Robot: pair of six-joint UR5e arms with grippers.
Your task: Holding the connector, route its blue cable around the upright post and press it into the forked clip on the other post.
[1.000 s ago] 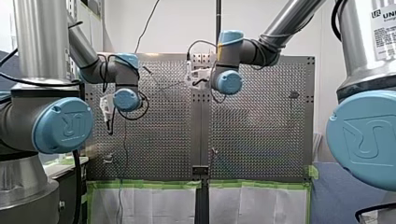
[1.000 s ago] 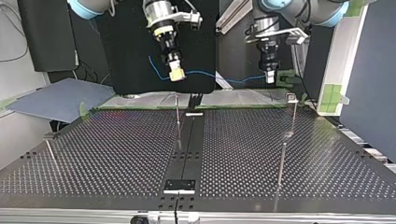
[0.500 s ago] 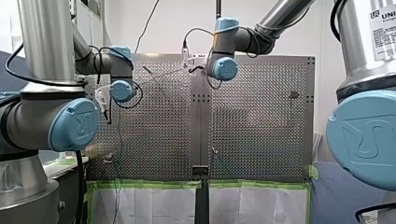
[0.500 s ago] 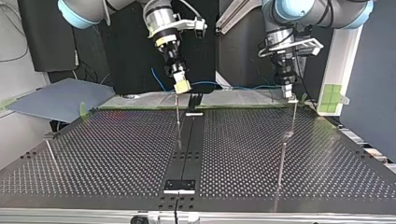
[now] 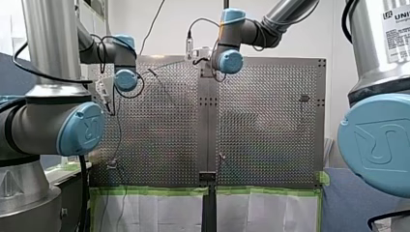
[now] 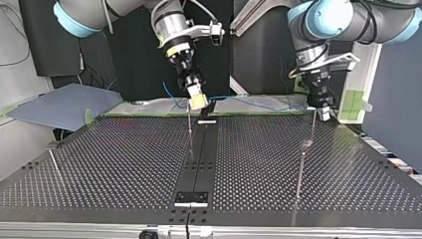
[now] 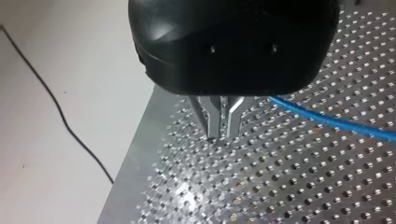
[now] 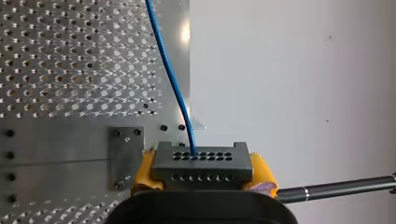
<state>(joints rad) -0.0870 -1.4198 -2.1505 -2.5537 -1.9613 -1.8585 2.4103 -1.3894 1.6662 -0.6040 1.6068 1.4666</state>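
The grey multi-hole connector block [image 8: 201,164] sits clenched between the yellow pads [image 8: 145,169] of my right gripper [image 6: 197,101], in the upper middle of the top view. It hangs just beside the tip of the thin metal upright post [image 6: 190,130]. Its thin blue cable [image 8: 170,74] runs from the block across the far edge of the perforated metal table [image 6: 124,159] to my left gripper [image 7: 219,133]. That gripper's metal fingers are drawn nearly together, and I judge them to be pinching the cable near their roots, which are hidden.

The routing step looks only just begun: the cable is not yet round the post. The next move calls for carrying the connector past and around that post, low enough for the cable to catch. The cable then has to be led to the clip-topped post [image 6: 312,128] at the upper right.

Compared with half a second ago, both grippers sit lower and further right in the top view. My left gripper has gone from above the clip-topped post to just beside it.
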